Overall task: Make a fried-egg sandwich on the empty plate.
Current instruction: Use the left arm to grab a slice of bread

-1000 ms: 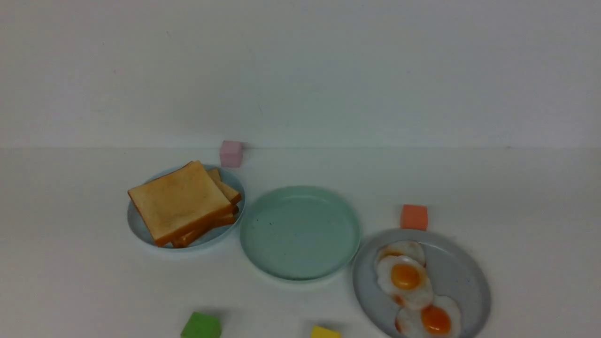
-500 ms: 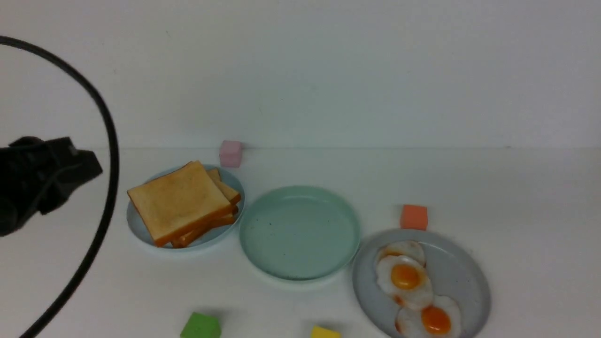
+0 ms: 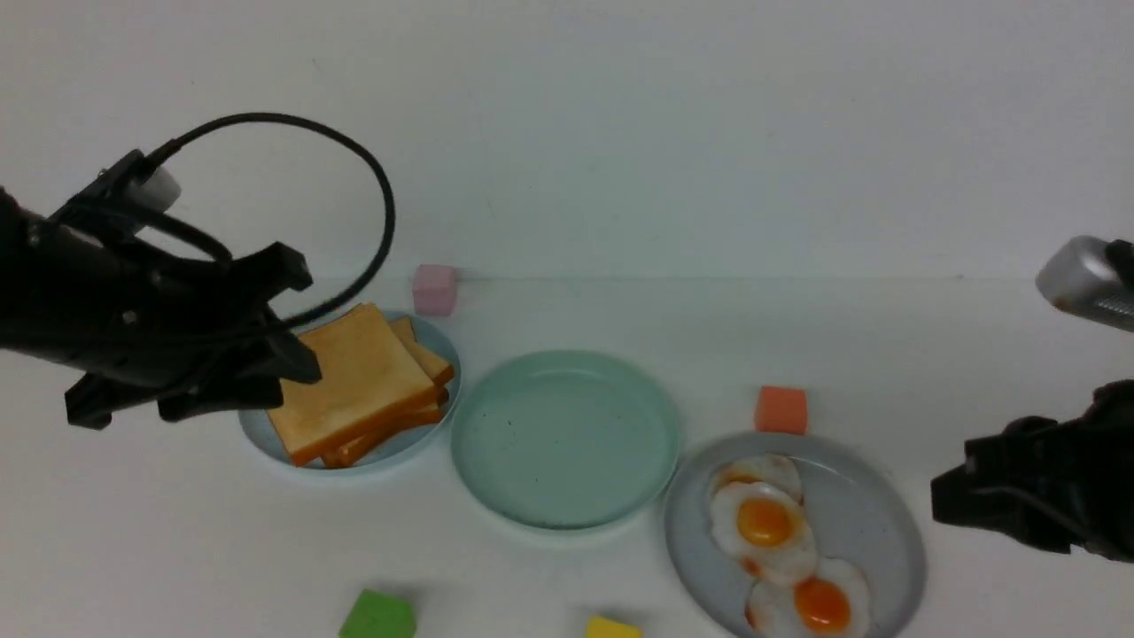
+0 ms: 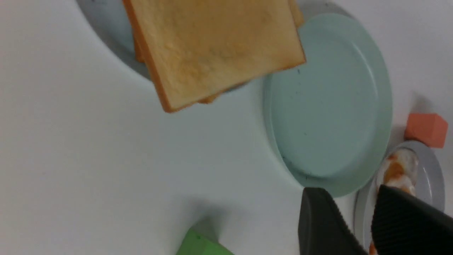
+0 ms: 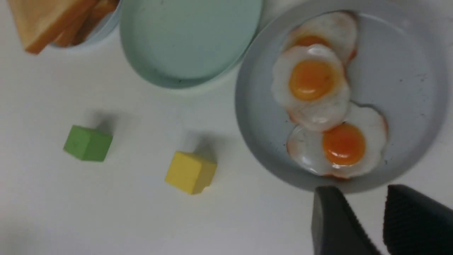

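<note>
The empty plate, round and pale mint green, lies mid-table with nothing on it; it also shows in both wrist views. To its left, square golden toast slices are stacked on a pale blue plate. To its right, three fried eggs overlap on a grey plate. My left gripper hovers open over the stack's left edge, holding nothing. Open and holding nothing too, my right gripper is just right of the grey plate.
Small cubes are scattered on the white table: pink behind the toast, orange behind the grey plate, green and yellow at the front edge. A white wall closes the back.
Both arms have come into view. The left one swung in from the left to the toast stack, and the right one entered at the right edge. Plates and food have not moved.
</note>
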